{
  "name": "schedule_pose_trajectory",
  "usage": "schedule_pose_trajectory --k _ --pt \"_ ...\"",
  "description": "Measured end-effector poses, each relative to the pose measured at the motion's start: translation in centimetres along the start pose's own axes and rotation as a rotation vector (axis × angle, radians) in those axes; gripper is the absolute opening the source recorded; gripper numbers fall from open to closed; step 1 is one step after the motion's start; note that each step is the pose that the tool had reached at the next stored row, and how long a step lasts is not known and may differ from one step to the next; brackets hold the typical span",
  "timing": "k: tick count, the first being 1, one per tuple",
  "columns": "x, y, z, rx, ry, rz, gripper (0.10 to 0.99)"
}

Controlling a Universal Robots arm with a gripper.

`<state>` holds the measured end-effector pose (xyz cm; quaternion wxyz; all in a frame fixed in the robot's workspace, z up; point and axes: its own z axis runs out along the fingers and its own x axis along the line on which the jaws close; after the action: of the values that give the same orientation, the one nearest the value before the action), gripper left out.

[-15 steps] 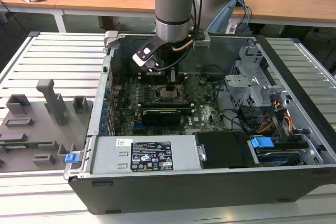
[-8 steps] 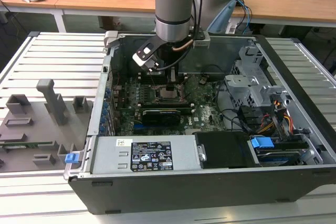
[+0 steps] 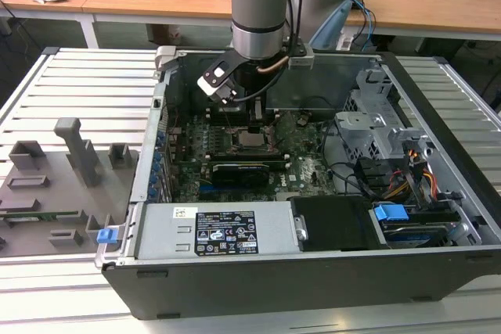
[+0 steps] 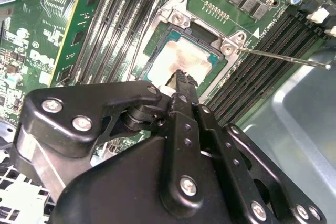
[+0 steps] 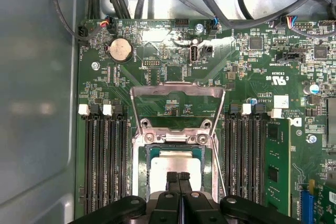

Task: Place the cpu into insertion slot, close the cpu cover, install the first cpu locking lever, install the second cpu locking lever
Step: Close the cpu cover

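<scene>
Hovering over seated cpu (image 5: 161, 171), gripper (image 5: 179, 178) pinched together, empty; cpu cover (image 5: 157, 92) raised.

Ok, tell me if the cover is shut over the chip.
No, the cover stands swung open, leaving the chip bare in the socket.

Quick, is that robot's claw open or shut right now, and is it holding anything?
End effector: shut, fingertips together, holding nothing; its tips are over the pale silver square cpu lying in the silver-rimmed square insertion slot.

cpu (image 5: 176, 163) in insertion slot (image 5: 138, 174), gripper (image 5: 178, 176) above (close)
</scene>
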<state>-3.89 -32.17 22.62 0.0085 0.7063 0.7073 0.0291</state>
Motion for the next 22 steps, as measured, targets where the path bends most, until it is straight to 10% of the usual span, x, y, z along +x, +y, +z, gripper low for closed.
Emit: schedule_pose_trajectory --k 22 --pt "0.17 0.08 -1.50 0.001 -0.0001 0.001 0.106"
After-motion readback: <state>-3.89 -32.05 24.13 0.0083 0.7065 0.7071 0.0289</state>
